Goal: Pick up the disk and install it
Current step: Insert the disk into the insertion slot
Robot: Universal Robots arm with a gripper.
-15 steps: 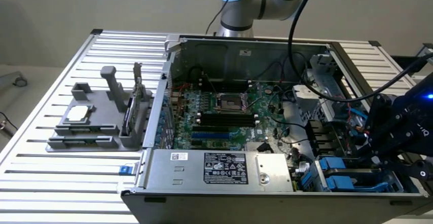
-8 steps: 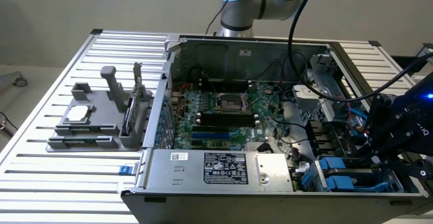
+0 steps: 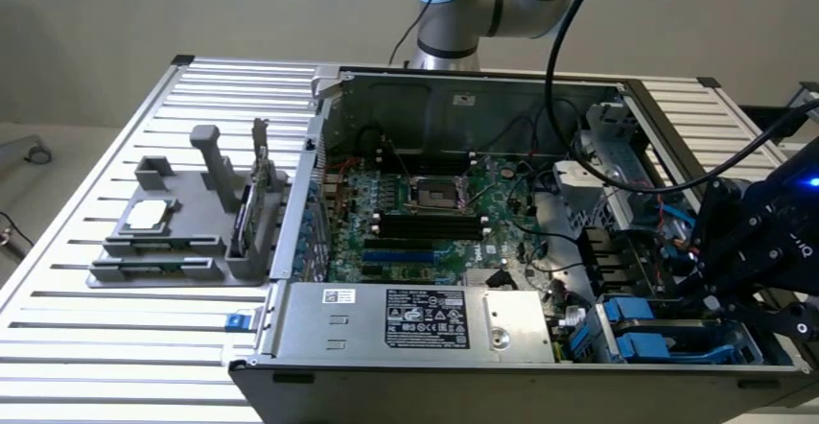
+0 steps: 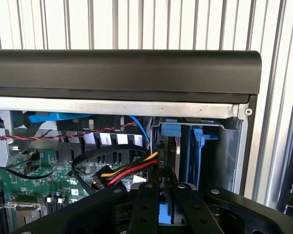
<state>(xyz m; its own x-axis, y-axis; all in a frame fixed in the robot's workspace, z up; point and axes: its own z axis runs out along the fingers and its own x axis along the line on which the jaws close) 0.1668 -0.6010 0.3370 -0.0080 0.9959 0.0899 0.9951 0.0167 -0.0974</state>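
My gripper (image 3: 719, 285) hangs over the drive bay at the case's corner, low on the exterior view's right. In the wrist view its two black fingers (image 4: 145, 204) stand close together, shut on a thin blue-edged slab seen edge-on: the disk (image 4: 166, 214). The disk points down into the bay, beside a blue carrier (image 4: 199, 146) that sits in a slot there. In the exterior view the gripper body hides the disk.
The open computer case (image 3: 320, 155) lies on a slatted metal table (image 3: 115, 347). Red and yellow power cables (image 4: 129, 170) run close to the fingers. Blue carriers (image 3: 640, 317) fill the bay. A grey fixture (image 3: 192, 242) at the exterior view's left holds a chip (image 3: 145, 215) and a card (image 3: 260, 189).
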